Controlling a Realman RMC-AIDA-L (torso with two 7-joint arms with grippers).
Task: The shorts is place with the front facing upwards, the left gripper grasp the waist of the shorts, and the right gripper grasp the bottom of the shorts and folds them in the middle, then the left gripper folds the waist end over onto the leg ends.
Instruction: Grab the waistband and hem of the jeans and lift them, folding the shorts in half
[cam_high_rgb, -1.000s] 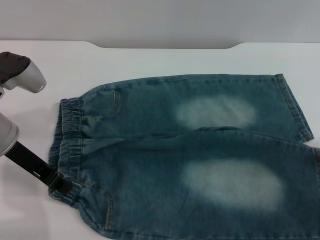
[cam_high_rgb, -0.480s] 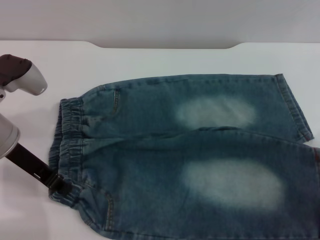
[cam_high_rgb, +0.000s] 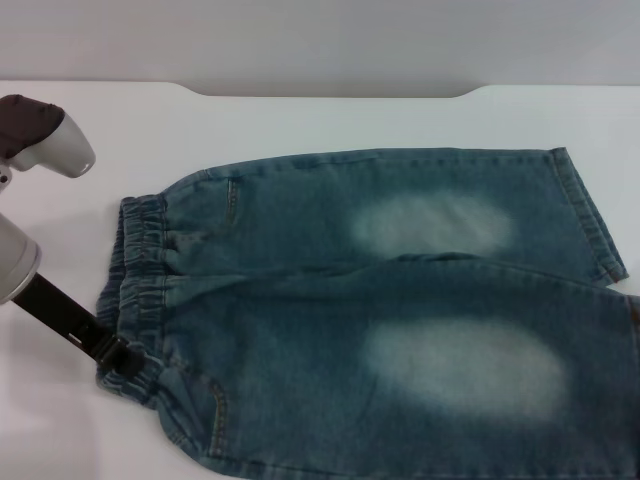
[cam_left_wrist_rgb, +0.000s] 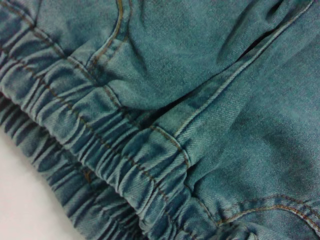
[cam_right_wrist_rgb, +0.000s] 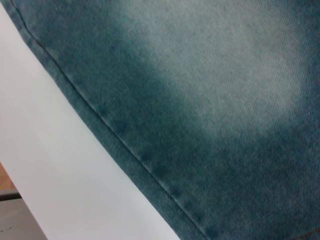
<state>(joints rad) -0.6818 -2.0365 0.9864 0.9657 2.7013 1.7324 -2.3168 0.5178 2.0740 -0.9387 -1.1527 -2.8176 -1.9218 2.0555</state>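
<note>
The shorts (cam_high_rgb: 390, 310) lie flat on the white table (cam_high_rgb: 330, 120), faded patches up, with their long axis running across the head view: the waist (cam_high_rgb: 135, 300) at the robot's left, the leg ends (cam_high_rgb: 590, 215) at its right, the nearer leg running off the frame's edge. The left gripper (cam_high_rgb: 118, 360) sits at the waist's near corner, its black body reaching in from the silver wrist, tips right on the crinkled elastic. It looks closed on the band, but the tips are small and partly buried in the gathers, so I cannot tell for sure; the left wrist view shows only ruched denim and a pocket seam close up, none of its own fingers. The right gripper does not appear in any view (its wrist camera looks onto a pale patch and a side seam next to bare table, which suggests that arm hovers over a leg's outer edge). What matters for the coming fold is this: the first fold goes lengthwise, near leg over far leg, so each gripper needs the near edge at its own end. The left is plainly placed for that; I judge the right's grasp on the near hem is the step not yet confirmed.
</note>
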